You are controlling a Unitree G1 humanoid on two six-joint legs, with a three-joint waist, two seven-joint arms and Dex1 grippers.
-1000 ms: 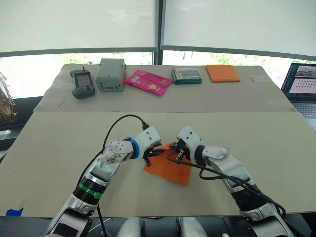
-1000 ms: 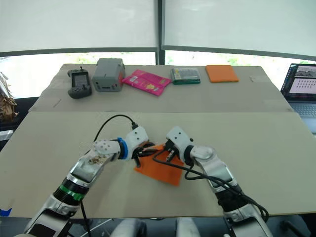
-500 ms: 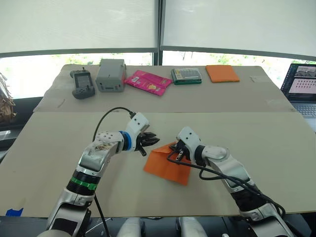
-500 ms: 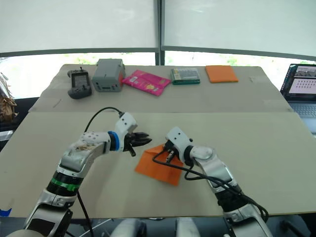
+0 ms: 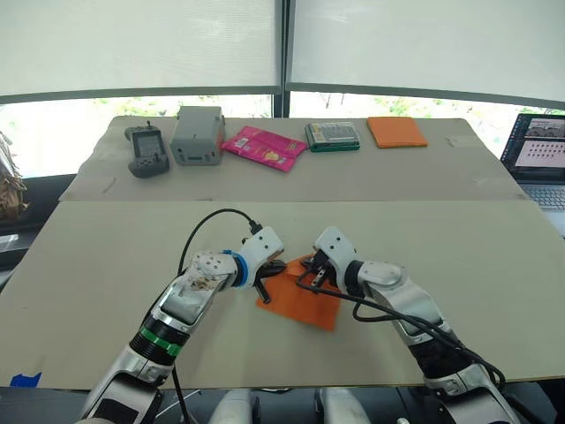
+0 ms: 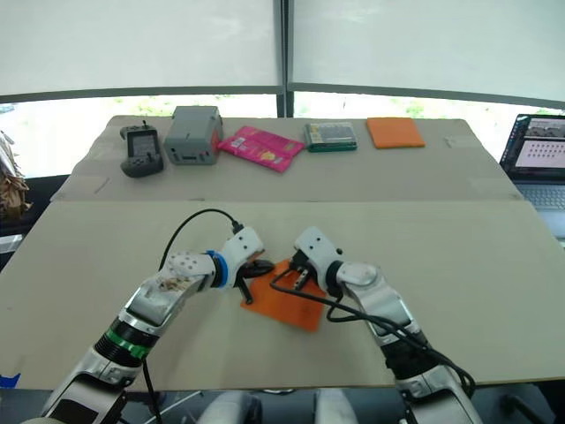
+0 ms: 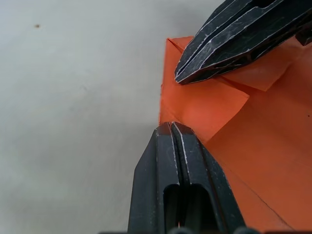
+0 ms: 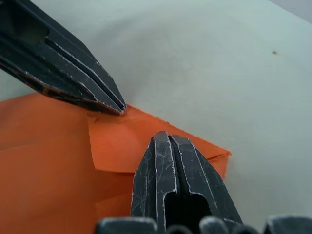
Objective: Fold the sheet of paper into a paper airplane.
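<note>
The thin bright orange sheet of paper (image 5: pixel 300 300) lies flat on the pale grey counter (image 5: pixel 106 256), directly under both grippers. One corner of it is turned over onto the sheet as a small folded flap (image 7: pixel 207 105), and that flap sits between the two sets of fingertips.

The left gripper (image 5: pixel 272 265) has its two black fingers pressed together with no gap between them and nothing caught in them. Its tip (image 7: pixel 170 127) rests on the edge of the orange paper, right at the base of the folded flap, with bare counter just to the outside of it.

The right gripper (image 5: pixel 311 263) is likewise closed, finger against finger, gripping nothing. Its tip (image 8: pixel 163 136) presses down on the folded flap near the sheet's corner, and the left gripper's point (image 8: pixel 114 105) meets the flap's other edge just beyond it. The two tips are close together on the same corner but not touching each other.

Well beyond both grippers, along the counter's far side, stand a dark handheld device (image 5: pixel 146 148), a grey box (image 5: pixel 198 134), a pink crinkly packet (image 5: pixel 265 146), a green-edged flat case (image 5: pixel 333 135) and a thicker orange rectangular pad (image 5: pixel 397 131). An open laptop (image 5: pixel 538 155) sits far out past the right gripper.
</note>
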